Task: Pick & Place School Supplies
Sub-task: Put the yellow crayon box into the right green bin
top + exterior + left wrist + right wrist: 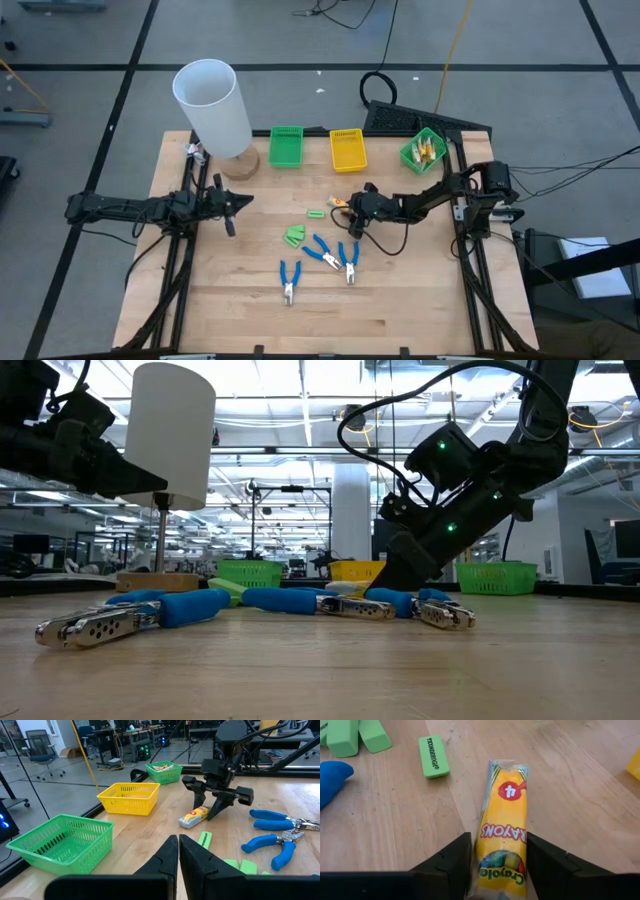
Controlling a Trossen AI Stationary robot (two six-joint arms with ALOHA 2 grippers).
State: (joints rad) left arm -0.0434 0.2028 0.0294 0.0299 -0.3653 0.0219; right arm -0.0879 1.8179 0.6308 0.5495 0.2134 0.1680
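A yellow crayon pack [504,825] in clear wrap lies flat on the table's middle [340,204]. My right gripper [499,837] is closing on it, reaching in from the table's right. Light-green erasers [294,236] and one apart [434,756] lie on the wood nearby. Three blue-handled pliers [322,250] lie flat toward the near edge. My left gripper [232,205] hangs shut with nothing in it over the table's left side, its fingertips together in the left wrist view [178,840]. My right gripper has the crayon pack between its two fingers, one on each long side [524,845], at the end nearest the table's right. The fingers slant down from the right and lie along the pack. The pack lies flat on the wood.
Along the far edge stand a green bin [286,146], a yellow bin [348,150] and a second green bin [423,150] with items in it. A tall white cylinder [212,105] stands on a wooden base at the far left. Bare wood lies near the front edge.
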